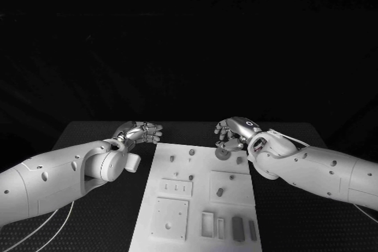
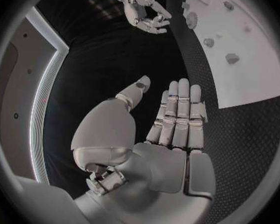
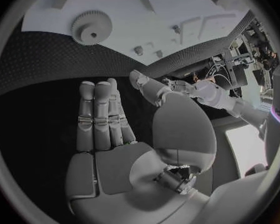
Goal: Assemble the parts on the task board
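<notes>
I can't read any txt, label, brand or no. anywhere from here. The task board is plain white, no lettering I can make out. One small ring-shaped mark sits on the back of the right hand, behind the fingers, but I can't tell if it's a letter, a digit or just a fitting. Nothing legible on the left hand either.

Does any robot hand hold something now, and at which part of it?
Nothing is held. The left robot hand and the right robot hand are both open, fingers extended; the gear lies untouched on the task board.
</notes>
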Controlling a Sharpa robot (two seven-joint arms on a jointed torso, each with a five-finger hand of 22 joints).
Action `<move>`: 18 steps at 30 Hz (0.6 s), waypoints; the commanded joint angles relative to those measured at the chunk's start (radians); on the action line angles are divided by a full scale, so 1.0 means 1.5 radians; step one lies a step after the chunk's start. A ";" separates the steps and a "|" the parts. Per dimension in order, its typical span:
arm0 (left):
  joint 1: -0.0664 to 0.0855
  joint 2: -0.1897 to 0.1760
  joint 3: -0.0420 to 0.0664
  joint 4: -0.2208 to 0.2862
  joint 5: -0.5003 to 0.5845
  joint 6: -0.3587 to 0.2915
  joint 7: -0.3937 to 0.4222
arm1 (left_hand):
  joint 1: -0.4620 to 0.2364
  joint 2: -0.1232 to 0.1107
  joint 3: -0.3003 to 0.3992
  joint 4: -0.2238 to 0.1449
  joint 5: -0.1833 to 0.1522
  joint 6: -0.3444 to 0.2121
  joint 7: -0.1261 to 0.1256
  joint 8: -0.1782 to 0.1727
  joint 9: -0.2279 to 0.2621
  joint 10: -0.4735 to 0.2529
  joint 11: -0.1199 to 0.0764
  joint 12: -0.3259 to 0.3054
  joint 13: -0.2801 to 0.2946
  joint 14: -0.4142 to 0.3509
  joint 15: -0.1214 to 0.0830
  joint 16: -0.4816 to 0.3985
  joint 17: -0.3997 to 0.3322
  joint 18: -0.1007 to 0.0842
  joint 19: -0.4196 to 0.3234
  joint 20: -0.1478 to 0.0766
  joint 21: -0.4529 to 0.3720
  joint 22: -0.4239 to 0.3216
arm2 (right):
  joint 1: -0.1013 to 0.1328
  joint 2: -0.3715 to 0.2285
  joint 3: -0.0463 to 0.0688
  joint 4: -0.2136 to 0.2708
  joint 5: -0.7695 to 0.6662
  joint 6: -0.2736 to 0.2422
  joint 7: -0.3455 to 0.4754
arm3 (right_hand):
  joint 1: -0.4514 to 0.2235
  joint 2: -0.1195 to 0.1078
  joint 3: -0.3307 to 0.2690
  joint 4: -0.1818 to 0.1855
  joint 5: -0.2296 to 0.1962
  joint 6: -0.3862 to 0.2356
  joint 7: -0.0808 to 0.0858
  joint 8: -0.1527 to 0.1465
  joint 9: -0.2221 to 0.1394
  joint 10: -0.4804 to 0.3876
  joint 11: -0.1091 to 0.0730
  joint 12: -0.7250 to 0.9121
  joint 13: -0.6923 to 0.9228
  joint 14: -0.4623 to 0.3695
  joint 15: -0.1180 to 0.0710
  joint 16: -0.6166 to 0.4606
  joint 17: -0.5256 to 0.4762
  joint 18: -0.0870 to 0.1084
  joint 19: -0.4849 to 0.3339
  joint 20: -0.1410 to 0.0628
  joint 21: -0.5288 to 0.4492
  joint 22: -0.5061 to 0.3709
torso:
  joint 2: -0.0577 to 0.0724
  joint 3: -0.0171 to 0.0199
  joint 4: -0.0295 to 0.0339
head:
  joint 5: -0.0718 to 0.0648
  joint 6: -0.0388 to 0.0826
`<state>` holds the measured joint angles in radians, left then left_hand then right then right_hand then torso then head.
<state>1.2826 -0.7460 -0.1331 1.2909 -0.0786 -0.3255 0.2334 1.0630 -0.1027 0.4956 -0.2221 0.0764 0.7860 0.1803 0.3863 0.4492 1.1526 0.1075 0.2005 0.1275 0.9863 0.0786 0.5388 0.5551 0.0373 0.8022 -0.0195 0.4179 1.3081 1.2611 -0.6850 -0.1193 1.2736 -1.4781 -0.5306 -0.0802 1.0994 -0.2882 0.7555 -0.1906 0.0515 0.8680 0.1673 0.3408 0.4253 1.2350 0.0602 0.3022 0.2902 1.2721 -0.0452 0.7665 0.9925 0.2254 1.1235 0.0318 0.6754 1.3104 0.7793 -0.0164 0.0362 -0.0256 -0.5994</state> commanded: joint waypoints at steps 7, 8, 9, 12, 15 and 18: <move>-0.007 0.003 0.001 0.001 0.006 0.019 0.013 | -0.008 0.001 0.002 -0.001 -0.001 -0.001 0.003 -0.003 -0.001 0.000 0.007 -0.004 -0.001 -0.003 0.001 -0.003 0.001 0.010 -0.003 0.000 0.003 0.013 | 0.000 -0.003 0.000 -0.034 0.081 0.124 0.022 | -0.012 0.004 -0.066 -0.001 0.015 -0.018 -0.004 -0.019 0.012 -0.192 -0.006 0.417 0.378 -0.032 -0.005 0.137 0.076 0.024 -0.009 -0.015 0.104 0.015 | -0.007 0.0095 -0.0118 | -0.003 -0.003; -0.008 0.003 0.001 0.001 0.006 0.019 0.013 | -0.008 0.001 0.002 -0.001 -0.001 -0.001 0.004 -0.003 -0.001 0.000 0.007 -0.004 -0.001 -0.003 0.001 -0.003 0.001 0.010 -0.003 0.000 0.003 0.013 | 0.000 -0.001 0.000 -0.040 0.081 0.125 0.022 | -0.012 0.004 -0.066 -0.001 0.015 -0.019 -0.002 -0.020 0.012 -0.191 -0.005 0.418 0.379 -0.033 -0.007 0.137 0.076 0.024 -0.009 -0.015 0.105 0.015 | -0.007 0.0095 -0.0112 | -0.003 -0.002; -0.008 0.003 0.001 0.001 0.006 0.020 0.013 | -0.008 0.001 0.002 -0.001 -0.001 -0.001 0.004 -0.003 -0.001 0.000 0.007 -0.004 -0.001 -0.003 0.001 -0.003 0.001 0.010 -0.003 0.000 0.003 0.013 | 0.000 0.002 0.000 -0.046 0.081 0.127 0.022 | -0.012 0.004 -0.066 -0.001 0.015 -0.019 -0.002 -0.020 0.012 -0.191 -0.005 0.418 0.379 -0.033 -0.007 0.137 0.076 0.024 -0.009 -0.015 0.105 0.015 | -0.006 0.0088 -0.0105 | -0.004 -0.002; -0.010 0.003 0.001 0.001 0.005 0.020 0.013 | -0.008 0.001 0.002 -0.001 -0.001 -0.001 0.004 -0.003 -0.001 0.000 0.007 -0.004 -0.001 -0.003 0.001 -0.003 0.001 0.010 -0.003 0.000 0.003 0.013 | -0.004 0.013 0.000 -0.074 0.085 0.136 0.023 | -0.012 0.005 -0.068 0.000 0.018 -0.021 -0.004 -0.023 0.012 -0.184 -0.006 0.455 0.405 -0.030 -0.007 0.154 0.085 0.024 -0.009 -0.016 0.120 0.016 | -0.006 0.0081 -0.0101 | -0.005 -0.003; -0.011 0.005 0.001 0.002 0.005 0.022 0.013 | -0.008 0.002 0.002 -0.001 -0.001 -0.001 0.004 -0.003 -0.001 0.000 0.007 -0.004 -0.001 -0.003 0.001 -0.003 0.001 0.010 -0.003 0.000 0.003 0.013 | -0.011 0.019 0.000 -0.090 0.096 0.140 0.025 | -0.012 0.008 -0.078 -0.003 0.022 -0.026 -0.001 -0.028 0.011 -0.190 -0.003 0.543 0.473 -0.028 -0.010 0.209 0.120 0.024 0.000 -0.026 0.165 0.017 | -0.006 0.0070 -0.0090 | -0.006 -0.005; -0.011 0.004 0.001 0.002 0.004 0.022 0.013 | -0.008 0.002 0.003 -0.001 -0.001 -0.001 0.004 -0.003 -0.001 0.000 0.007 -0.004 -0.001 -0.003 0.001 -0.003 0.001 0.010 -0.003 0.000 0.003 0.013 | -0.016 0.025 0.000 -0.097 0.098 0.145 0.028 | -0.014 0.013 -0.081 -0.007 0.031 -0.030 0.002 -0.034 0.009 -0.198 -0.002 0.599 0.516 -0.031 -0.005 0.252 0.147 0.024 0.001 -0.036 0.211 0.016 | -0.005 0.0075 -0.0081 | -0.006 -0.006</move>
<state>1.2659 -0.7414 -0.1330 1.2908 -0.0752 -0.3119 0.2386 1.0592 -0.0988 0.4956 -0.2221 0.0764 0.7860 0.1803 0.3863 0.4484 1.1525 0.1075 0.2005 0.1277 0.9863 0.0786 0.5388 0.5555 0.0373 0.8022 -0.0195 0.4179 1.3079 1.2386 -0.6526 -0.1195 1.1290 -1.3570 -0.3576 -0.0563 1.0807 -0.2725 0.6376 -0.1998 0.0941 0.8229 0.1629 0.2926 0.4397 1.0305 0.0444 1.1886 1.0540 1.2285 -0.0545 1.1354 1.2063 0.2301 1.1216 -0.0103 0.9798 1.3093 0.7704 -0.0047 0.0222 -0.0342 -0.6062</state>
